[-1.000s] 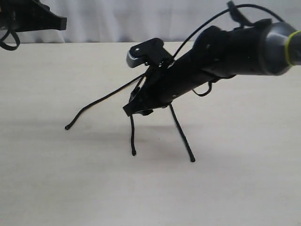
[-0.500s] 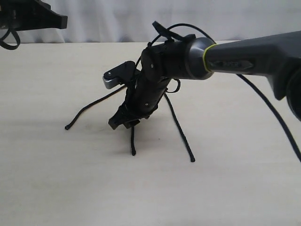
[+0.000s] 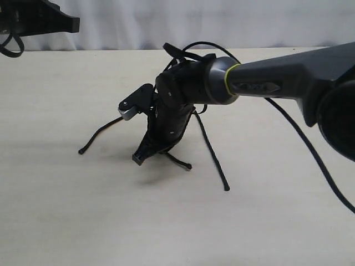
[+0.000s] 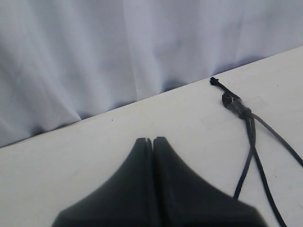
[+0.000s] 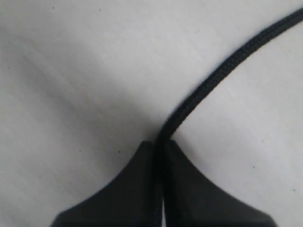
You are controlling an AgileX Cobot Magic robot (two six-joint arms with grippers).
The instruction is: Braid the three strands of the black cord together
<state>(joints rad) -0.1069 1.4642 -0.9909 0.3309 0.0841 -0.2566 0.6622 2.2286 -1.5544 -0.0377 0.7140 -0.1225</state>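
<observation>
1. Table [image 3: 66,221]: pale, matte top; carries everything below.
2. Curtain [image 3: 138,22]: white, pleated, along the table's far edge.
3. Right arm [image 3: 277,77]: dark grey with a yellow-green ring, reaching in from the right across the middle, wrist pitched steeply down.
4. Left gripper [image 4: 152,142]: black, raised at the far left, well apart from the cord. Fingers pressed together, nothing between them.
5. Right gripper [image 3: 142,157]: tip at the table surface. Fingers [image 5: 142,189] clamped on the middle strand.
6. Cord [image 4: 233,101]: thin, black, bound head on the table toward the curtain; three strands fan out from it, unbraided.
7. Right strand [image 3: 213,158]: straight, on the table, tip nearest the camera.
8. Left strand [image 3: 102,133]: curved, running out leftward.
9. Middle strand [image 3: 178,162]: pinched, with a short free end lying just beside the right gripper.
</observation>
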